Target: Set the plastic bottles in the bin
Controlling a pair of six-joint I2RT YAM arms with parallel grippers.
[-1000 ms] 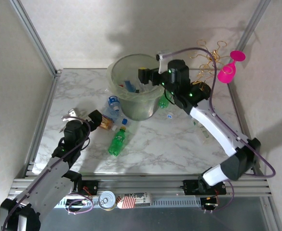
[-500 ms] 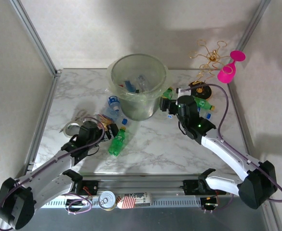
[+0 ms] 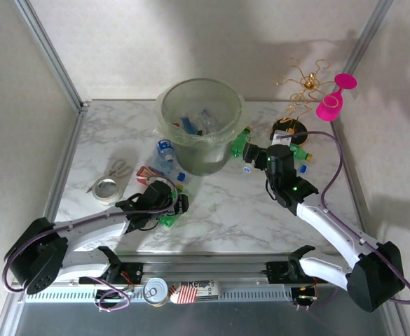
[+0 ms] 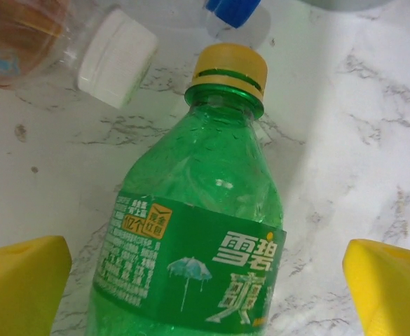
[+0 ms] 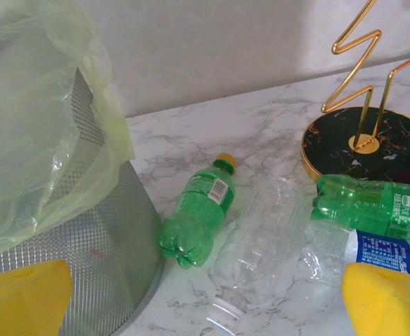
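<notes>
Green bottle (image 4: 205,161) between the pads of the left gripper (image 4: 205,294): label (image 4: 190,280) reads "雪碧" in white; print on its yellow tag (image 4: 146,222) is unreadable.

The left gripper (image 4: 205,287) has matt yellow pads (image 4: 22,280). Between them, the green bottle (image 4: 197,189) is glossy translucent plastic with a slick label (image 4: 190,259) and a ribbed cap (image 4: 229,66). Ahead of the right gripper (image 5: 205,301), the bin (image 5: 99,231) has a mesh-textured wall under a thin crinkled bag (image 5: 36,105). The wire stand (image 5: 364,143) is shiny gold metal on a glossy black base.

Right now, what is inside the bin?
Inside the bin lie a few plastic bottles, one partly blue. Anything beneath them is covered, so their number is unclear.
</notes>
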